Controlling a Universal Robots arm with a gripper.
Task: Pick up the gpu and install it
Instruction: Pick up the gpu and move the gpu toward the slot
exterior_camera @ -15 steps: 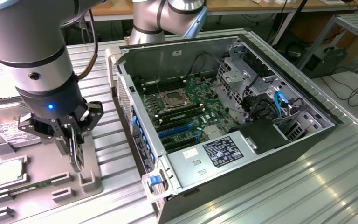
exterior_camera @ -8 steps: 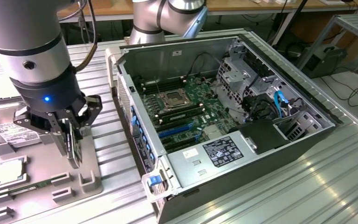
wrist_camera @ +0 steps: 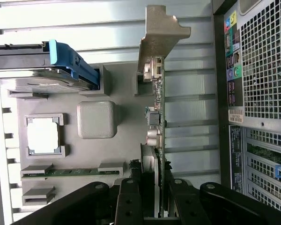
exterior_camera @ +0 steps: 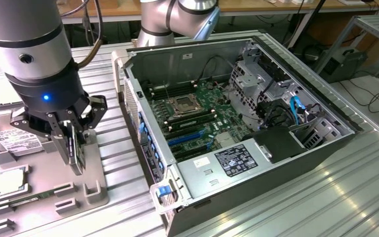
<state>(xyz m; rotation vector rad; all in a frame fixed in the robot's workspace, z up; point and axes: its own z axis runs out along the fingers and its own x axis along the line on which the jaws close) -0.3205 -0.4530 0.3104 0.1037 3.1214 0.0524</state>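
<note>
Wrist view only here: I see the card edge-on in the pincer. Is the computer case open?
Observer: Yes, the computer case lies on its side, open, motherboard exposed.
Operator: Where's the pincer relative to it?
Observer: The pincer, gripping the gpu, is outside the case, at the exterior view's left of it.
Operator: Where are the card slots?
Observer: Blue slots lie between the CPU socket and the labelled silver box; they look empty.
</note>
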